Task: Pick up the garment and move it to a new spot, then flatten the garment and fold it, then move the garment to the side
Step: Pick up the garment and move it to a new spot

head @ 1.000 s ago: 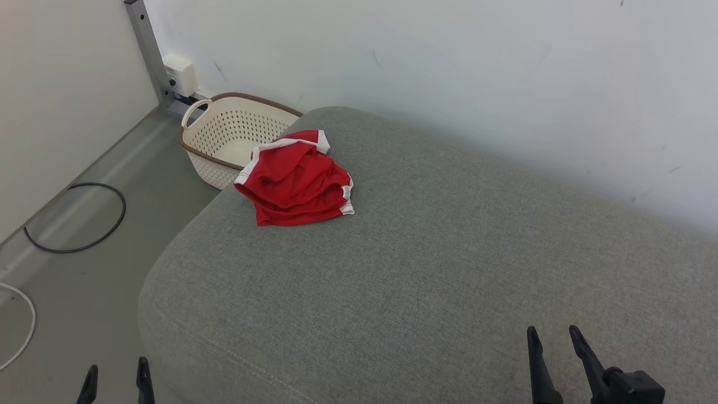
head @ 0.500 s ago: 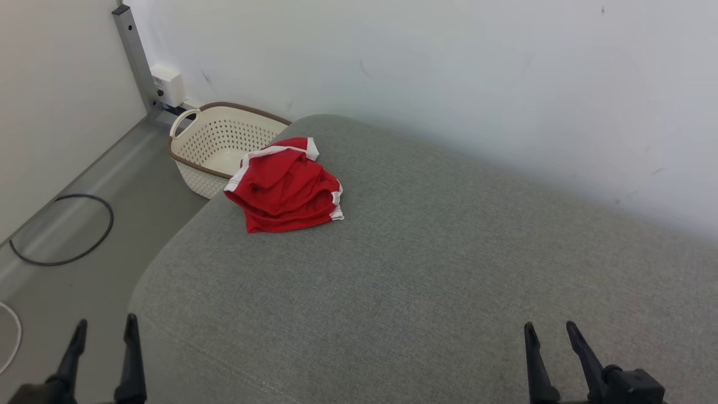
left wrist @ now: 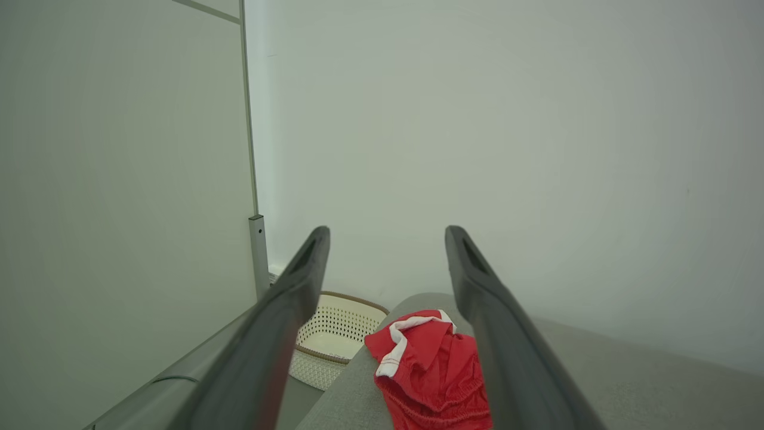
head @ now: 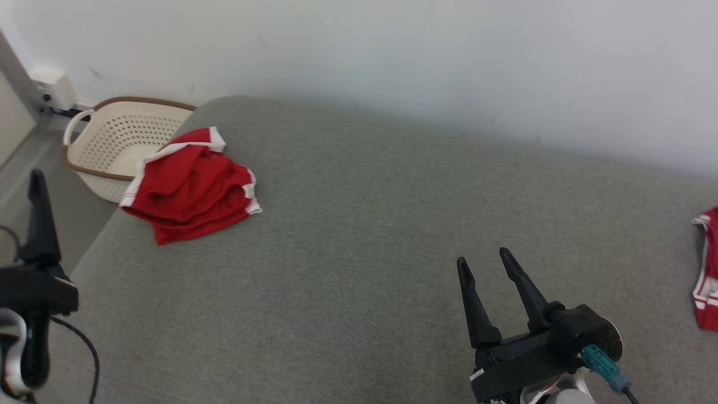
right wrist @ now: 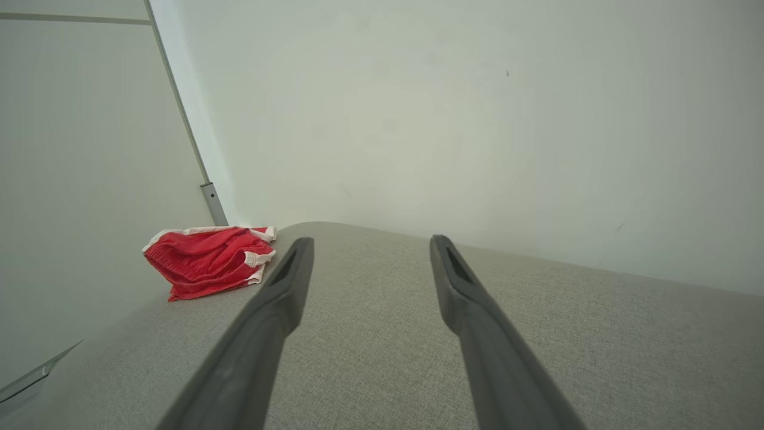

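Your left gripper (left wrist: 387,233) stood wide open with nothing in it, and its wrist view looked straight along the fingers at the garment (left wrist: 431,376), well ahead and untouched. Your right gripper (head: 482,257) was just as wide and just as bare, hovering over open cushion (head: 364,224) well to the right of the garment.

What changed over the last second: both grippers came much further up into the head view, the left one raised at the left edge. The whole picture also slid sideways, which was the head turning and not the things moving. The garment kept the same crumpled shape on the same far left corner of the cushion. You could read that as the reach just starting, with the pick-up not yet begun and the left gripper better placed for it.

The basket (head: 112,143) sat off the cushion's corner, just beside the garment. What you could see of its inside held nothing; the near part hid behind red cloth. A second red piece (head: 708,269) lay at the cushion's right edge, well apart
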